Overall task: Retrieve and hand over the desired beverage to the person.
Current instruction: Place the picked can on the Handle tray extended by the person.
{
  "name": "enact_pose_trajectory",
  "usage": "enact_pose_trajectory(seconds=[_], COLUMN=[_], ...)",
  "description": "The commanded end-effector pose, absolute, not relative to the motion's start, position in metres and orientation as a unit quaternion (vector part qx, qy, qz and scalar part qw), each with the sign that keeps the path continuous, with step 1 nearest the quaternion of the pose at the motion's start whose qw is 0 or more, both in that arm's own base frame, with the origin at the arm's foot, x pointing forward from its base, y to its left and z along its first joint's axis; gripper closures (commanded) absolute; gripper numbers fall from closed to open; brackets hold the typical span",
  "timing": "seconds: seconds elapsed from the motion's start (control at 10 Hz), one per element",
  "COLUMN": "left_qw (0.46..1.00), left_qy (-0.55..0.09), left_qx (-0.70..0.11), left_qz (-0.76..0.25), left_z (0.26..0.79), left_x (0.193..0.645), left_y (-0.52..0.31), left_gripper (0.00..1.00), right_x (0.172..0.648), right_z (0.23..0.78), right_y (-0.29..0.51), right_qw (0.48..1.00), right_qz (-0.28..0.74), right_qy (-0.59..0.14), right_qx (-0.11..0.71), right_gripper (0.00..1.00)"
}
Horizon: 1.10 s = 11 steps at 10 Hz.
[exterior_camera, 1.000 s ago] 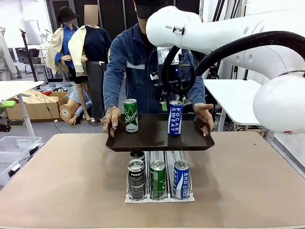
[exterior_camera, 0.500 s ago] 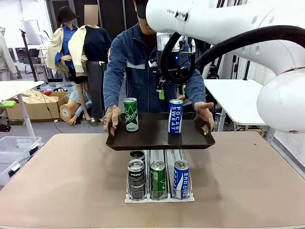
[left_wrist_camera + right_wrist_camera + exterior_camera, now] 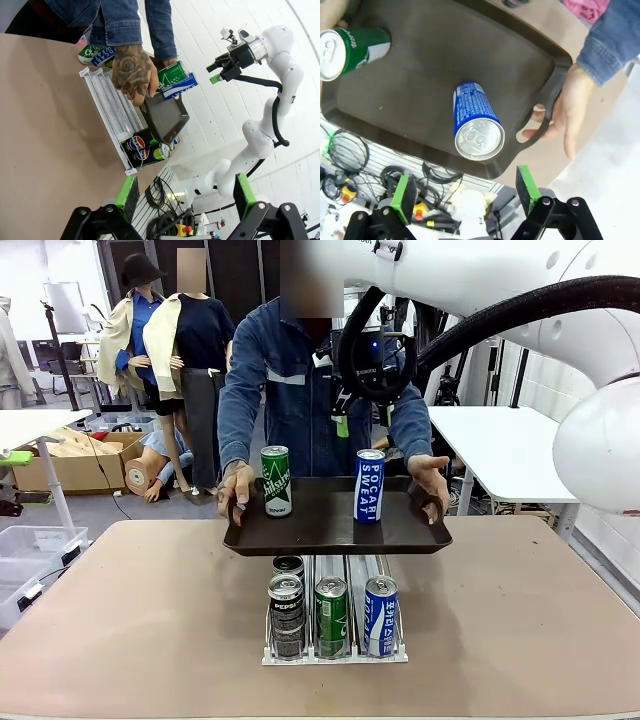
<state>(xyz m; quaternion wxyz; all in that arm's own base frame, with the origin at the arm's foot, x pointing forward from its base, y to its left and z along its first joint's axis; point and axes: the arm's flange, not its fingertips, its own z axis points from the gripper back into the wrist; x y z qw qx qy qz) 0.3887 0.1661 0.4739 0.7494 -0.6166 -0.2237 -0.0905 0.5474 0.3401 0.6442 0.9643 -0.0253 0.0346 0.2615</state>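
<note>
Right gripper (image 3: 462, 192) spread, hanging above blue can (image 3: 476, 125) upright on tray (image 3: 330, 530), held over table by person (image 3: 290, 390). Left gripper (image 3: 185, 192) spread, empty, well apart.

Setting: robotics research lab or test hall, indoor. Evidence: white Franka arm (image 3: 520, 290) with black cable hose over a plain tan table (image 3: 120, 620); second white arm (image 3: 270, 100) seen from the left wrist; white work tables (image 3: 495, 445) to either side; cardboard box (image 3: 75, 465) and clear plastic bin (image 3: 30, 550) on a grey floor; tripod stand (image 3: 60, 350); cable bundles (image 3: 345, 150) under the table
</note>
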Motion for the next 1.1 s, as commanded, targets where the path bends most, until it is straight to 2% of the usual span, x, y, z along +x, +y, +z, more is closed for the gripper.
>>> enact_pose_trajectory(seconds=[0.0, 0.1, 1.0], left_qw=[0.748, 0.748, 0.748], left_qy=[-0.227, -0.227, -0.227], left_qx=[-0.617, -0.617, -0.617], left_qz=[-0.091, -0.091, -0.091], left_z=[0.475, 0.475, 0.475], left_x=[0.387, 0.387, 0.387], left_y=[0.167, 0.167, 0.167], left_gripper=[0.00, 0.00, 0.00], right_x=[0.536, 0.547, 0.547], right_z=[0.642, 0.644, 0.644], right_y=[0.330, 0.340, 0.340], right_qw=[0.961, 0.964, 0.964], right_qz=[0.272, 0.261, 0.261], right_qy=[0.032, 0.035, 0.035], right_qx=[-0.048, -0.025, -0.025], right_gripper=[0.00, 0.00, 0.00])
